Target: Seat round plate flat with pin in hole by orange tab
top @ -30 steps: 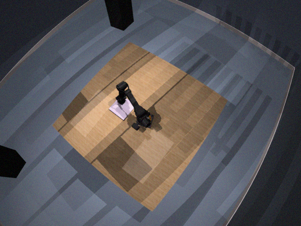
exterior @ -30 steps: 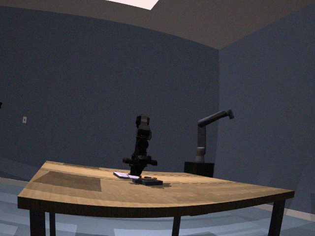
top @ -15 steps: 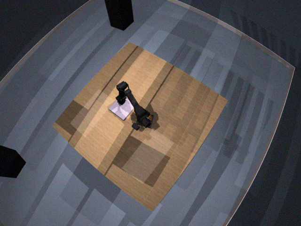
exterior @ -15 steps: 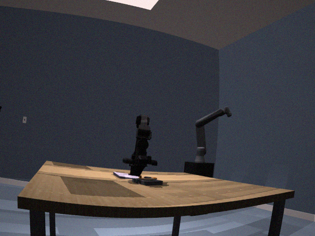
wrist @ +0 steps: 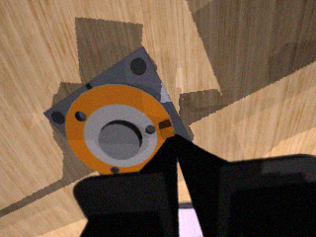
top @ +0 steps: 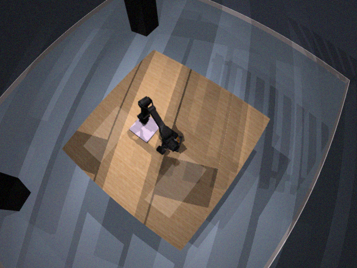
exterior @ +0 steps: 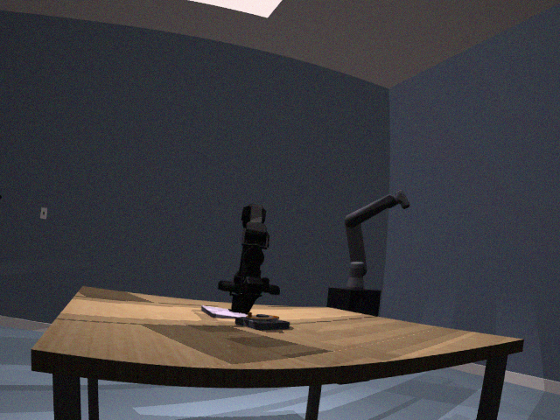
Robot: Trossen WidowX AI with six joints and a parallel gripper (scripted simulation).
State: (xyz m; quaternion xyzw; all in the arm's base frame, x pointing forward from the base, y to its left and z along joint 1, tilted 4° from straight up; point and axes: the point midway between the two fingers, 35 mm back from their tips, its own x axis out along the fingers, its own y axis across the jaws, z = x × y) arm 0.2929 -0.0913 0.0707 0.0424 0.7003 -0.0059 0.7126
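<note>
The round plate [wrist: 101, 94] [exterior: 272, 317], an orange ring with a grey middle, sits around the grey post [wrist: 119, 140] on the dark square base [wrist: 118, 75] [exterior: 271, 324]. In the wrist view the orange tab [wrist: 168, 132] with a dark mark is at the plate's right, beside a small hole [wrist: 150, 129]. The pin cannot be made out, nor whether the plate lies flat. My gripper [wrist: 174, 138] [exterior: 244, 311] is shut and empty, its tips low at the tab's near side; contact cannot be told. The arm covers most of the plate in the top view.
A pale lilac square pad [top: 145, 132] [exterior: 219, 311] lies under and beside the arm's foot, near the base. The wooden table [top: 201, 115] [exterior: 136, 343] bears shadows. A second grey arm [exterior: 354, 244] stands on a dark block beyond the table.
</note>
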